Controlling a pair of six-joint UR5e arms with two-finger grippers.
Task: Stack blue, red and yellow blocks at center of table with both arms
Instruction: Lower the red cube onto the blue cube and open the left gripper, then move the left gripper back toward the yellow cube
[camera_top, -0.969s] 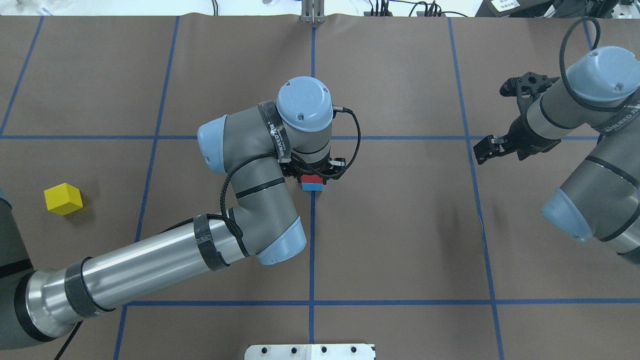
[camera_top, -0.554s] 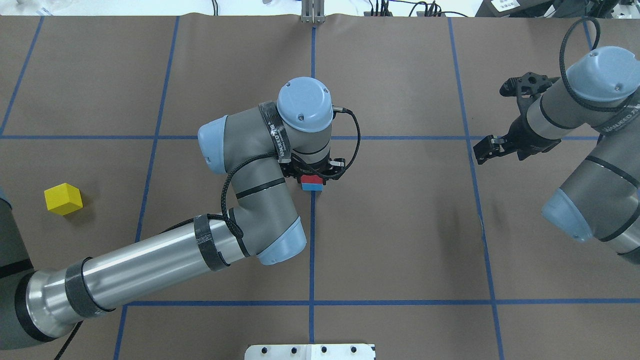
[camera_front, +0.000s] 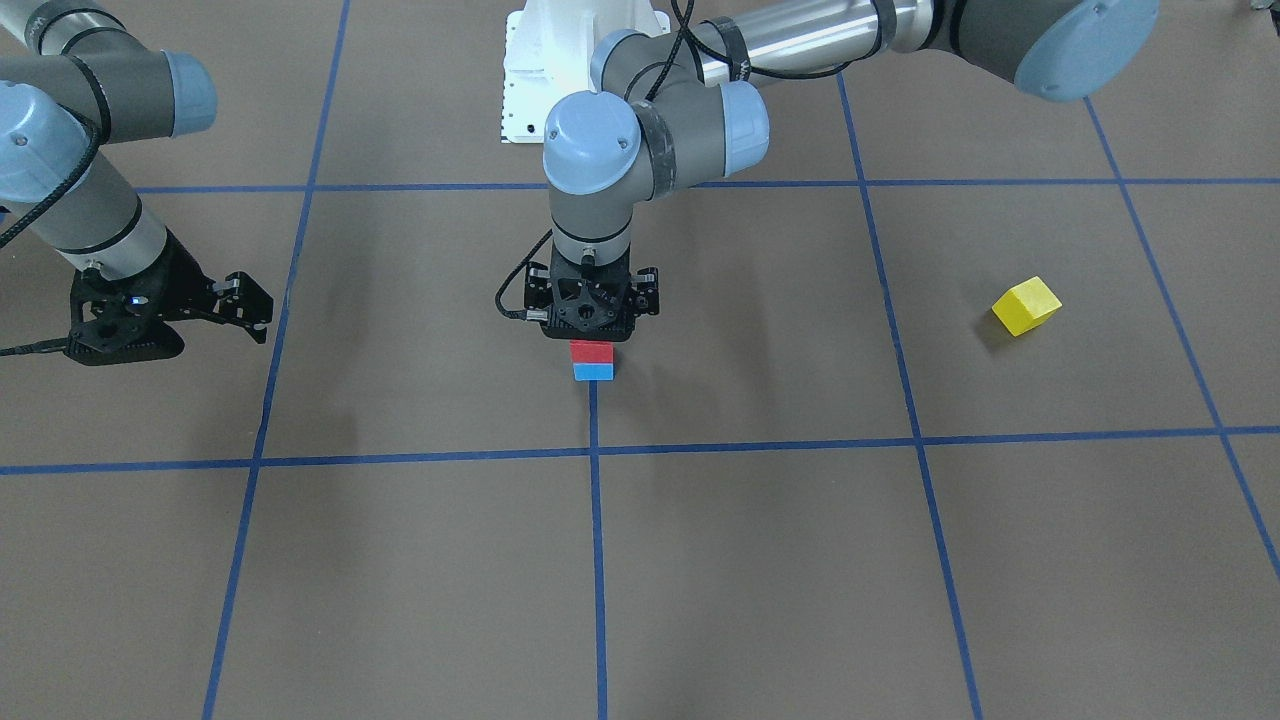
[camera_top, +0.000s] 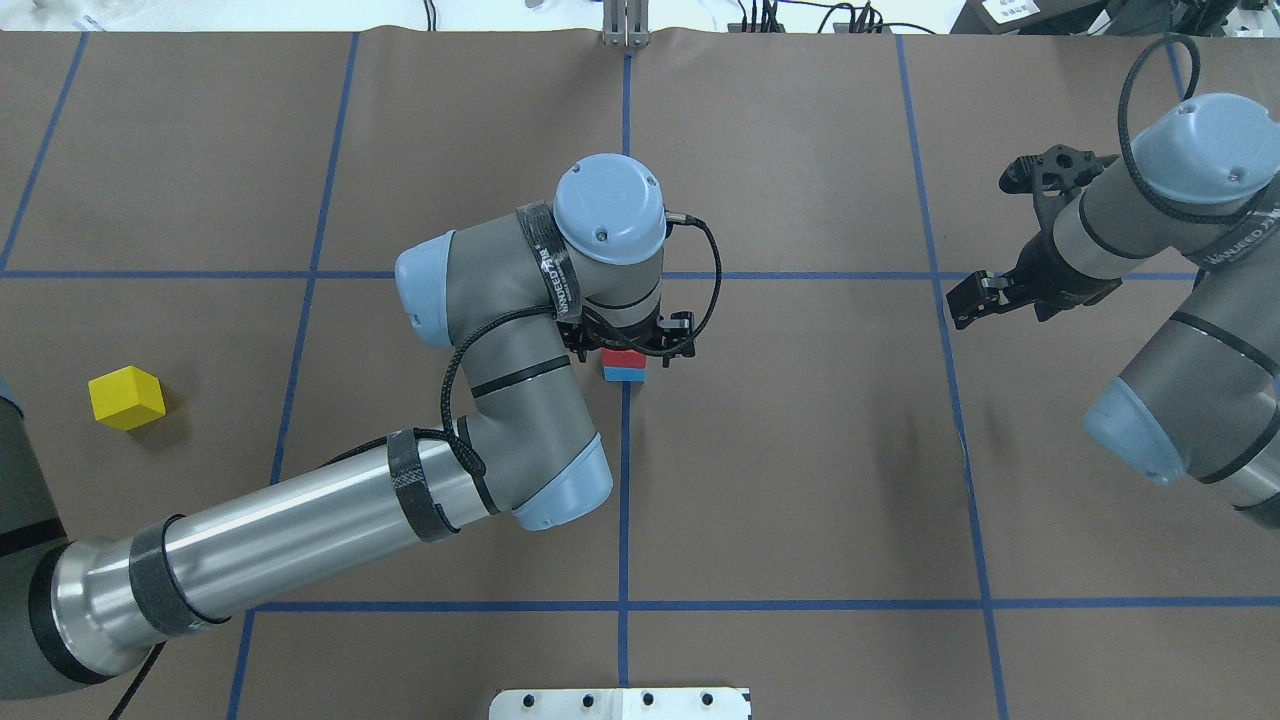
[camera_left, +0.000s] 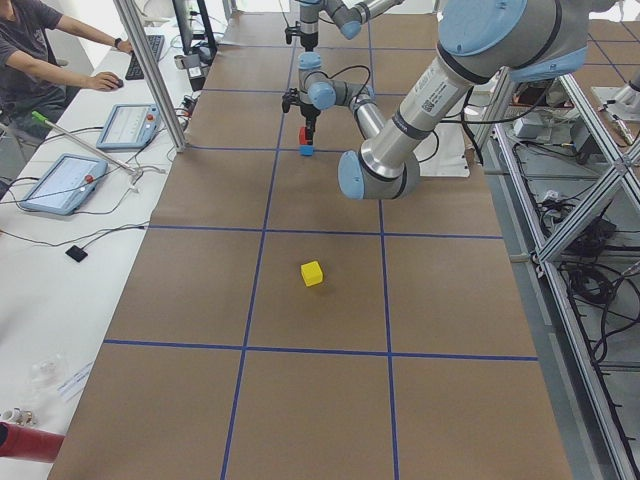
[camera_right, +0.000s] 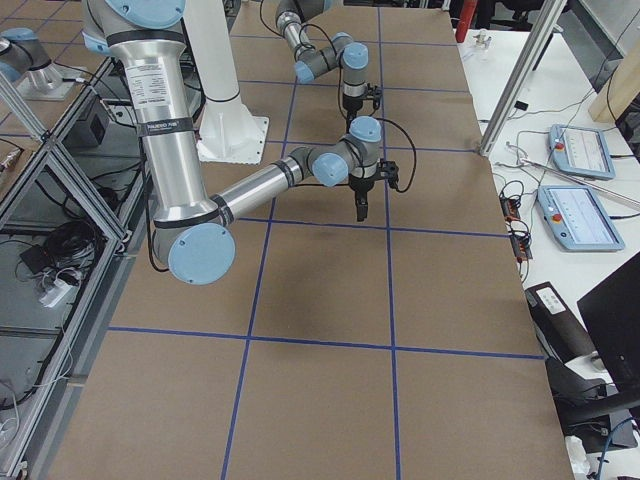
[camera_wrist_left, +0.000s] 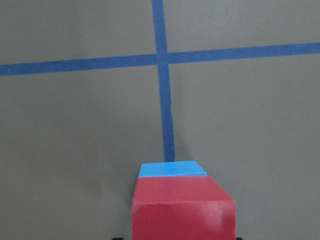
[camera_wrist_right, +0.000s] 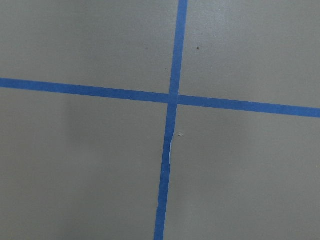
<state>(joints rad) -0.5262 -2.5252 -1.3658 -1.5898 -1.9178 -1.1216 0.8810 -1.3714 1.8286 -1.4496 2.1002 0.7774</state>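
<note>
Blue block (camera_front: 592, 373) sits on the table (camera_front: 760, 560) at centre, on a tape line (camera_front: 597, 560). Red block (camera_front: 590, 352) is stacked squarely on it. Left gripper (camera_front: 591, 335) points straight down just over the red block, fingers spread and released, gripping nothing. Yellow block (camera_front: 1026, 306) lies alone, well apart toward the robot's left, turned askew to the grid. Right gripper (camera_front: 170, 325) hangs above bare table well off to the other side, fingers wide apart and empty.

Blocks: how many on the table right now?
3. Red block stacked on blue block at center; yellow block alone on the robot's left side. More may be hidden.
</note>
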